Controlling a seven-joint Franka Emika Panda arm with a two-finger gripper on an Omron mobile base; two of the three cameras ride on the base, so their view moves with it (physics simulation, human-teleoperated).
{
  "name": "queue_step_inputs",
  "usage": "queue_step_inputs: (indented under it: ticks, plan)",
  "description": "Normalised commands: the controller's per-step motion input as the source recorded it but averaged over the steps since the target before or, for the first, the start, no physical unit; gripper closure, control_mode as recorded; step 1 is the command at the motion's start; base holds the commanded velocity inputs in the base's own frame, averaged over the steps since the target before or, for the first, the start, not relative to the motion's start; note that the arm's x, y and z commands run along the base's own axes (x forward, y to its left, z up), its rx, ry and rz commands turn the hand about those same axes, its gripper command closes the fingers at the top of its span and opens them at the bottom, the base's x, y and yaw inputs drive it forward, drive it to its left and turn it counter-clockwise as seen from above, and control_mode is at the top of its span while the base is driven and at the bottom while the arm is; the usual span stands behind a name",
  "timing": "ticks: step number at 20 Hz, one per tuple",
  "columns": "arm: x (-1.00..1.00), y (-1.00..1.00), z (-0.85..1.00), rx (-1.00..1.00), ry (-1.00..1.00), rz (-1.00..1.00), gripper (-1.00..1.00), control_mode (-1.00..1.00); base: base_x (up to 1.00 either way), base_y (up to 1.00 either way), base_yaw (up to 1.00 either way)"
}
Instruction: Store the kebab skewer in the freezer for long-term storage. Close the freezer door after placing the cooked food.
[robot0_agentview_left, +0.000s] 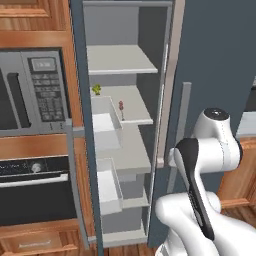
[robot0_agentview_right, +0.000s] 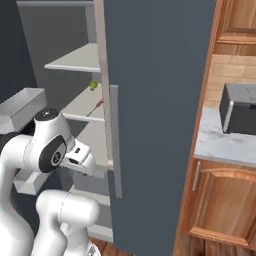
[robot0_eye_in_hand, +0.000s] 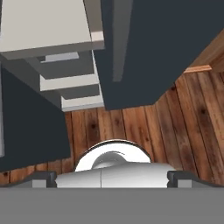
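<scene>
skewer: kebab skewer (robot0_agentview_left: 121, 107) on freezer (robot0_agentview_left: 131, 60) mid shelf, small green food piece (robot0_agentview_left: 96, 89) at its 10 o'clock
door: freezer door (robot0_agentview_left: 85, 150) open, bins facing in
gripper: gripper (robot0_eye_in_hand: 112, 177) tips spread wide, nothing held, pointing at wood floor (robot0_eye_in_hand: 144, 127)

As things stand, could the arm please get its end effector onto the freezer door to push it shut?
Probably yes. The freezer door stands open left of the arm, nothing lies between, and the open, empty end effector points down at the floor, so it must first swing over.
</scene>
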Motion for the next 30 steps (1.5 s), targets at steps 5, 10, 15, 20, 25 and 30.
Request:
queue_step_inputs:
  ticks: [5,10,15,20,25,30]
  plan:
    - [0.00,0.00,0.00,0.00,0.00,0.00,-1.00,1.00,-0.07,0.40,-0.33]
    - [0.00,0.00,0.00,0.00,0.00,0.00,-1.00,1.00,-0.05,0.59,-0.17]
    - [0.00,0.00,0.00,0.00,0.00,0.00,-1.00,1.00,-0.40,0.02,0.00]
    - [0.00,0.00,0.00,0.00,0.00,0.00,-1.00,1.00,-0.38,0.00,0.00]
    - [0.00,0.00,0.00,0.00,0.00,0.00,-1.00,1.00,-0.39,0.00,0.00]
    - [0.00,0.00,0.00,0.00,0.00,0.00,-1.00,1.00,-0.45,0.00,0.00]
